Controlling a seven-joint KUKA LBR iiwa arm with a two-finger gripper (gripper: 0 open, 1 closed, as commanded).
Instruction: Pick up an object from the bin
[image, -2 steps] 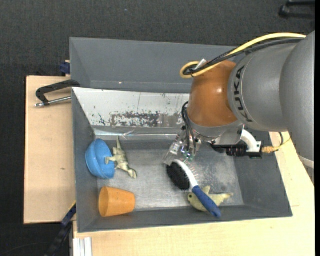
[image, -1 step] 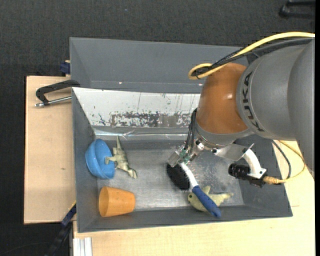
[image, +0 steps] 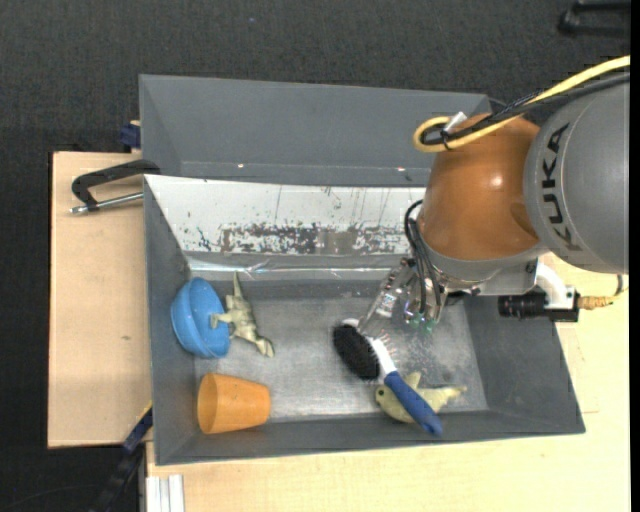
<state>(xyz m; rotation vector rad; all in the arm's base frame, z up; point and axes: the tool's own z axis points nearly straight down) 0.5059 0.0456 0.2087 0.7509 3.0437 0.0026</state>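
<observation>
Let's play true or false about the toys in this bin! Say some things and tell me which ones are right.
1. The orange cup lies on its side. True.
2. The brush has a red handle. False: its handle is blue and its bristles are black.
3. A blue round thing sits at the left of the bin, touching a pale toy animal. True.
4. The pincer hangs over the orange cup. False: it hangs by the brush's bristle end, well apart from the cup.

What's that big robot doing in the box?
The robot's gripper hangs low at the right of the grey bin, just above a black-bristled brush with a blue handle. The brush lies there, not yet picked up. A round blue lid, a pale toy dinosaur and an orange cup lie at the left.
</observation>
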